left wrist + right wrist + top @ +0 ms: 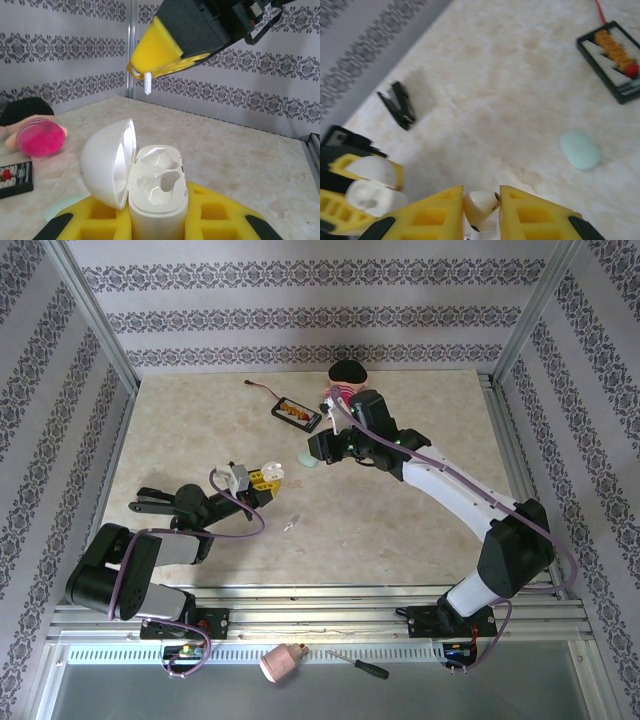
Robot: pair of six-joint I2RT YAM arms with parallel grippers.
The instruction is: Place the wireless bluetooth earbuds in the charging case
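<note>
**Step in hand: carrying an earbud to the open case.** Between the yellow pads of the left gripper (157,223) stands the white charging case (159,200), upright and pinched from both sides. Its lid (106,167) is swung open to the left of the jaws. Both sockets (165,181) appear empty.

Above and beyond these jaws, well clear of the case, hangs the right gripper (481,199). Its pads are pressed onto a white earbud (479,209), whose stem pokes out below the fingertips and does not touch the case. From the right wrist, the held case lies to the lower left of the right jaws.

Farther out on the table (495,75) lie a mint pebble-shaped case (580,150) to the right of the right jaws and a black clip (397,105) ahead and to their left. A black tray (615,60) lies at the far right. A pink plush toy (40,137) sits far to the left of the left jaws.

**Next move (judgement).** The earbud has to come down over one socket with its stem aligned to that well's deep end. The left jaws need to hold the case steady, and the right jaws should release only once the bud is seated. A tilted stem would likely catch on the rim.
</note>
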